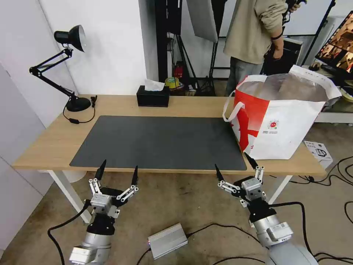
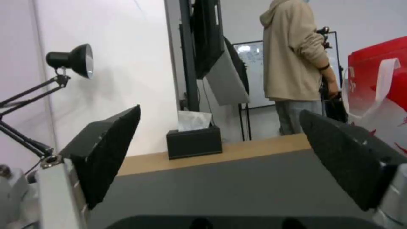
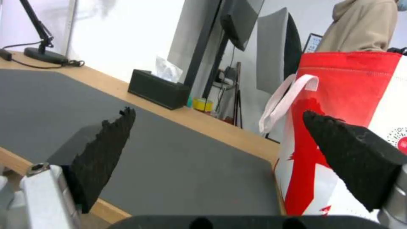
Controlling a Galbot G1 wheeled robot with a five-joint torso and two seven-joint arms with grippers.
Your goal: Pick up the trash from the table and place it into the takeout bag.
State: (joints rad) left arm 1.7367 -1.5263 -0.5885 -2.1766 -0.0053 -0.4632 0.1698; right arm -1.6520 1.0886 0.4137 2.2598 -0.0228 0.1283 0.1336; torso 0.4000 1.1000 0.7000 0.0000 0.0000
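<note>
Both grippers, left [image 1: 117,170] and right [image 1: 235,162], are being held spread and empty just off the table's [image 1: 51,141] near edge; the bag [image 1: 283,121] is standing at its right end.

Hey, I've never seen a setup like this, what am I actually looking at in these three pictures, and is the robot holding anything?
This is a two-armed robot on wheels, facing a light-wood table. The wide picture comes from a camera on its head, looking down; the other two come from cameras on its wrists, looking out between the black fingers.

The left gripper and the right gripper hang just in front of the table's near edge, both open and holding nothing.

On the table lie a dark grey mat, a black desk lamp at the far left, a black tissue box at the back, and a red-and-white takeout bag standing open at the right end. No bowls or cups lie on the tabletop.
</note>
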